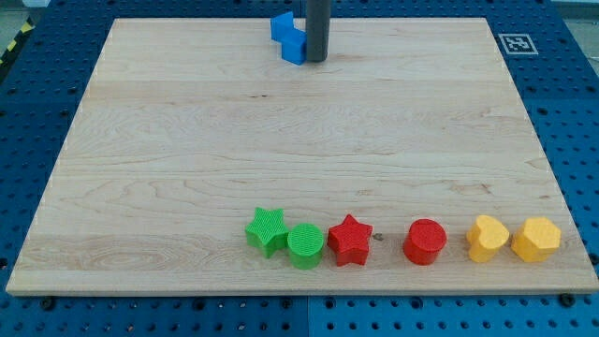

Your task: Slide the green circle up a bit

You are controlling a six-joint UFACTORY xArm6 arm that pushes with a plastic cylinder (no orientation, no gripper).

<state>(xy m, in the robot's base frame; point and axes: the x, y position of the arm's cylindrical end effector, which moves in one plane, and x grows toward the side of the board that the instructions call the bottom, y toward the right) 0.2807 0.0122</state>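
The green circle [305, 245] lies near the view's bottom edge of the wooden board, between a green star [268, 230] touching its left side and a red star [350, 240] touching its right. The dark rod comes down at the view's top, and my tip [316, 60] rests on the board far above the green circle. It stands against the right side of a blue block [289, 36], whose shape I cannot make out.
A red circle [425, 241], a yellow heart-like block [488, 238] and a yellow hexagon [535, 239] continue the bottom row to the right. The wooden board [187, 140] sits on a blue perforated table. A marker tag [517, 43] lies at the top right.
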